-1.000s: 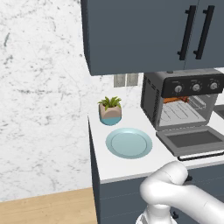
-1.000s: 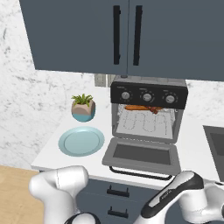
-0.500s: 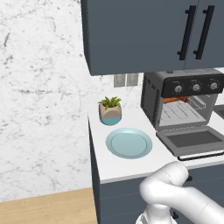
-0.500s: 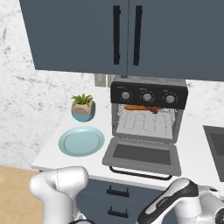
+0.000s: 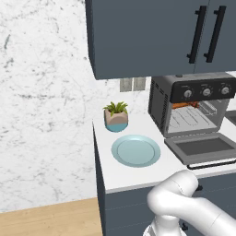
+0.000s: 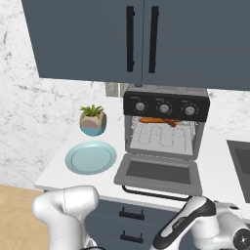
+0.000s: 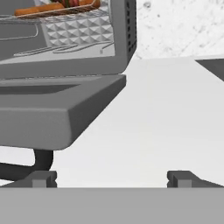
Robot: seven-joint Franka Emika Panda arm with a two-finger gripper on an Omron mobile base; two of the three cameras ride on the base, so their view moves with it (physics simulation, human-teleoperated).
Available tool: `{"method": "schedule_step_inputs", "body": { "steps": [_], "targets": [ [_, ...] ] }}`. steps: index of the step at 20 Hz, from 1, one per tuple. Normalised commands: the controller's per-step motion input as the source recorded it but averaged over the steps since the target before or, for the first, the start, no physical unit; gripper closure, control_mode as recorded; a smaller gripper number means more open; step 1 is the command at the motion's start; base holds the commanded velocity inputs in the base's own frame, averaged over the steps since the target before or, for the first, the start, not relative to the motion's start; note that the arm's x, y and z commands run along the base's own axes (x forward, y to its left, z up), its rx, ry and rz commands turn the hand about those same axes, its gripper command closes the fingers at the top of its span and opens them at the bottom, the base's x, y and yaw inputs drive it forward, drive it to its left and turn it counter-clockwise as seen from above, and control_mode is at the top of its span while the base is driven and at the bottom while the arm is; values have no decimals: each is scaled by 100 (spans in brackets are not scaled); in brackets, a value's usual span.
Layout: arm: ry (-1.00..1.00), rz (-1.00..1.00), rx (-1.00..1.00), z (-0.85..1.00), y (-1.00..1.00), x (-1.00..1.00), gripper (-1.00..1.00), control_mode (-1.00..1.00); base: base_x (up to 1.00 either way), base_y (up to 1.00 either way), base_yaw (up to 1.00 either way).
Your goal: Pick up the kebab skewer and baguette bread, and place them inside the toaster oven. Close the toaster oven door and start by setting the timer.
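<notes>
- Toaster oven [image 6: 166,129] on counter, toaster oven door [image 6: 159,172] dropped flat.
- Baguette bread [image 6: 152,120] and kebab skewer [image 6: 172,122] lie on its rack.
- Empty blue plate [image 6: 91,157] and potted plant [image 6: 93,120] sit left.
- Gripper [image 7: 112,179] released, low beside door's handle [image 7: 26,168].

We see a white counter [image 6: 215,161] over dark blue cabinets. On it, toward its left end, lies a pale blue plate [image 6: 91,157] near the front edge, with a small potted plant [image 6: 93,120] just behind it toward the wall. To their right stands the toaster oven [image 6: 166,127], its door [image 6: 158,173] dropped flat, reaching toward the counter's front edge.
</notes>
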Motion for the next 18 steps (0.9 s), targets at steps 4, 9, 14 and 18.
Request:
{"method": "schedule_step_inputs", "body": {
  "steps": [4, 9, 14, 18],
  "targets": [
    [0, 0, 0, 0, 0, 11, -100, -100, 0, 0, 0],
    [-2, 0, 0, 2, 4, 0, -100, -100, 0, 0, 0],
    [-3, -1, 0, 2, 1, 10, -100, -100, 0, 0, 0],
    [-4, -1, 0, 2, 0, 18, -100, -100, 0, 0, 0]
  ]
}}
